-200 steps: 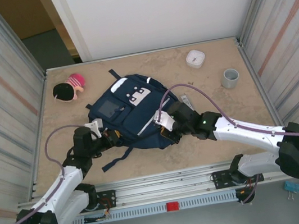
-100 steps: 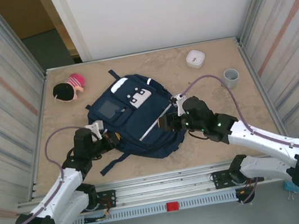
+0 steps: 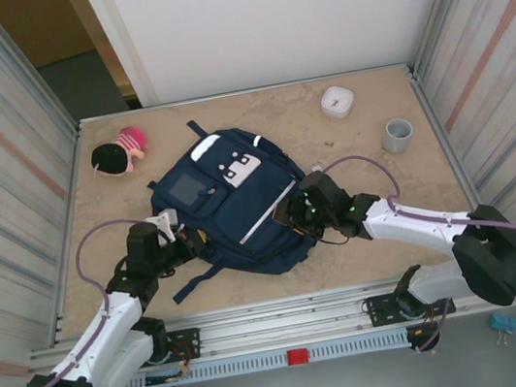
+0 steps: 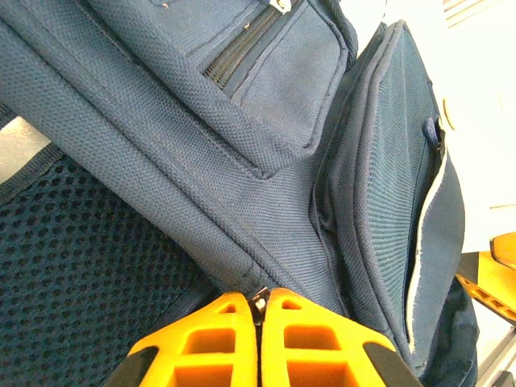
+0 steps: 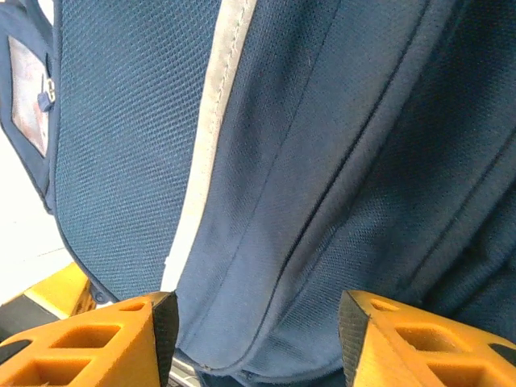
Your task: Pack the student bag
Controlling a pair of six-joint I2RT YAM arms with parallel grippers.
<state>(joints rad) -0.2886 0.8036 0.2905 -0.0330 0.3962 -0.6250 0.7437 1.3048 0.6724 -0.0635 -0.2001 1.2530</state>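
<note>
The large navy blue fabric student bag [image 3: 229,198] lies flat, front pocket up, in the middle of the sandy marbled desk [image 3: 265,114], its white patches towards the far side and its dark straps trailing towards the near edge. A thin white stripe [image 5: 201,137] runs down its front panel. The left claw [image 3: 187,239] sits at the bag's near-left edge. In the left wrist view its orange fingers [image 4: 218,339] are pressed tight together against a seam beside the dark mesh panel [image 4: 72,258], with a small tab of the bag pinched between the tips. The right claw [image 3: 291,213] is at the bag's right side with its jaws spread apart – in the right wrist view the navy fabric fills the gap between the two orange fingers [image 5: 97,339], and nothing is gripped. Further out, a small pink and black soft toy [image 3: 119,152] lies near the far-left corner, while a white square dish [image 3: 338,100] and a grey cup [image 3: 397,135] stand well apart from the bag on the far right.
</note>
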